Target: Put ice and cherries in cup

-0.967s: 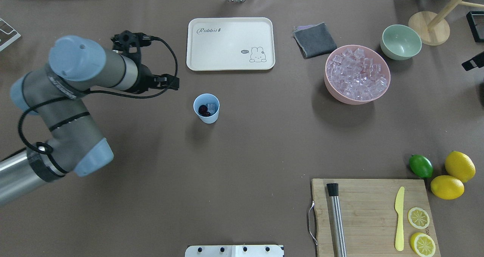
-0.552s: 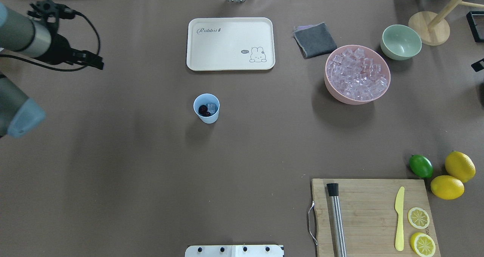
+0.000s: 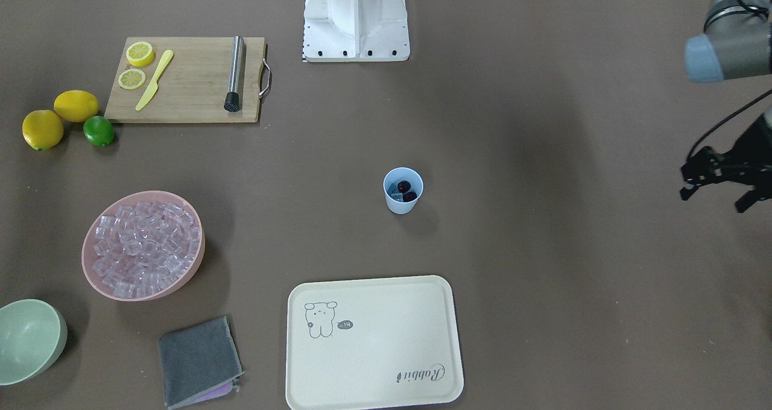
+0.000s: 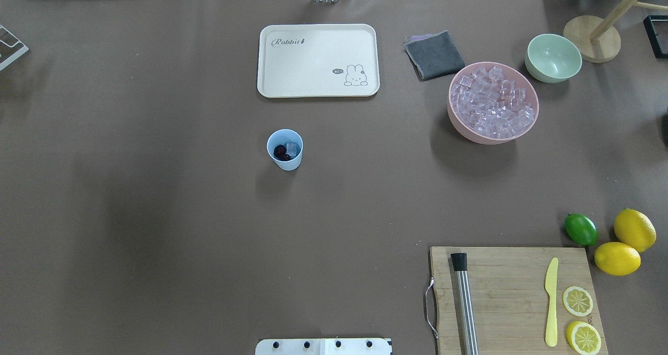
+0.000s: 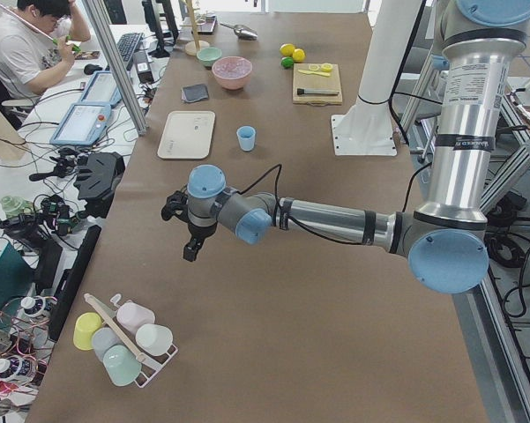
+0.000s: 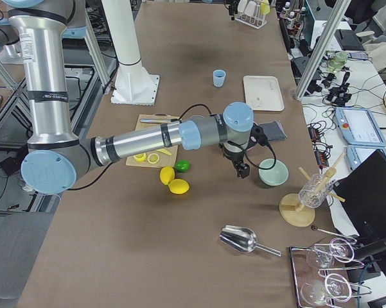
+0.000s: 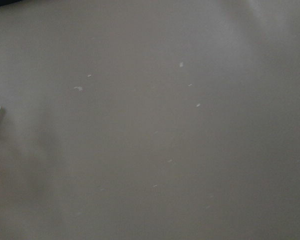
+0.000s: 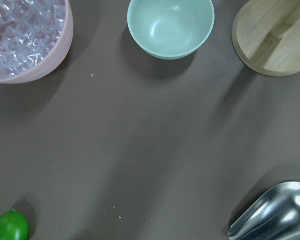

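Observation:
The light-blue cup (image 4: pixel 285 149) stands upright near the table's middle, also seen in the front-facing view as the cup (image 3: pixel 403 190). Dark cherries (image 4: pixel 282 153) and a clear ice cube (image 4: pixel 293 147) lie inside it. More ice (image 4: pixel 493 102) fills the pink bowl (image 4: pixel 459 128) at the right. My left gripper (image 3: pixel 715 202) hovers far out to the cup's side, open and holding nothing. My right gripper (image 6: pixel 241 169) hangs beside the pale green bowl (image 6: pixel 273 173); whether it is open or shut I cannot tell.
A cream tray (image 4: pixel 318 60) and a grey cloth (image 4: pixel 434 55) lie behind the cup. A cutting board (image 4: pixel 514 297) carries a muddler, a yellow knife and lemon slices. A lime (image 4: pixel 581 229) and two lemons sit beside it. A metal scoop (image 8: pixel 274 215) lies near the right wrist.
My left arm has swung away from the cup to the left and out of the overhead view. The cup and its contents have not moved.

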Available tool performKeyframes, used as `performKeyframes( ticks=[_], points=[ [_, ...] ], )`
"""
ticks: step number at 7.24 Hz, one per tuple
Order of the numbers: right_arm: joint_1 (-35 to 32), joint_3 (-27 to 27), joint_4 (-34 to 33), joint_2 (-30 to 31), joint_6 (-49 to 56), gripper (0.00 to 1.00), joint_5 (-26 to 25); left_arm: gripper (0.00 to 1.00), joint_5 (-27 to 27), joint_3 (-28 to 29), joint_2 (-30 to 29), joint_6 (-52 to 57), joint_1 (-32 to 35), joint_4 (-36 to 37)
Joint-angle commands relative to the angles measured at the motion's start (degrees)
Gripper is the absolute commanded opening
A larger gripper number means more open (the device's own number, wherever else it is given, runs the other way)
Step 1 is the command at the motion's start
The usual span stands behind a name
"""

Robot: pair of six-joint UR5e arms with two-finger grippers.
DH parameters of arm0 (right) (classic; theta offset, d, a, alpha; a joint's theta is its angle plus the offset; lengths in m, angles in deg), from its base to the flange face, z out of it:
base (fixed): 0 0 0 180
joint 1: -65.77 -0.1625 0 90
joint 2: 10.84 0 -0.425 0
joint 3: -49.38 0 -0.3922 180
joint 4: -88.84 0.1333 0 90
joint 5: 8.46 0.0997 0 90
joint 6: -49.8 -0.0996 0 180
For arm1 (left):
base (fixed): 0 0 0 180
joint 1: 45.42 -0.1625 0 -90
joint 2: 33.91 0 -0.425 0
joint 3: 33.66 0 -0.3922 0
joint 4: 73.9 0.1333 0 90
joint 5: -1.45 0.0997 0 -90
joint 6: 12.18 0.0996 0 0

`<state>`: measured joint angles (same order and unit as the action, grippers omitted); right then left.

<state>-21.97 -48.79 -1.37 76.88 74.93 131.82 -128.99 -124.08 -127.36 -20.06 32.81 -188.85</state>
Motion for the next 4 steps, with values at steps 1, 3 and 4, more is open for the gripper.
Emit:
performKeyframes(
  ticks=[1,3,4],
  points=[
    [-0.32,1.31,0.12,-0.27,1.5,0.98,-0.01,0.98,-1.91,1.47,1.87,5.65,4.46,1.46],
    [0.46,1.58,0.12,-1.41,0.8,0.98,-0.71,0.98,-5.6,-1.57,-5.31,7.52,11.12,15.56],
    [0.56,1.93,0.12,-1.59,0.62,0.98,-0.28,0.98,-4.75,-5.43,-6.91,7.61,11.42,22.16]
  ],
)
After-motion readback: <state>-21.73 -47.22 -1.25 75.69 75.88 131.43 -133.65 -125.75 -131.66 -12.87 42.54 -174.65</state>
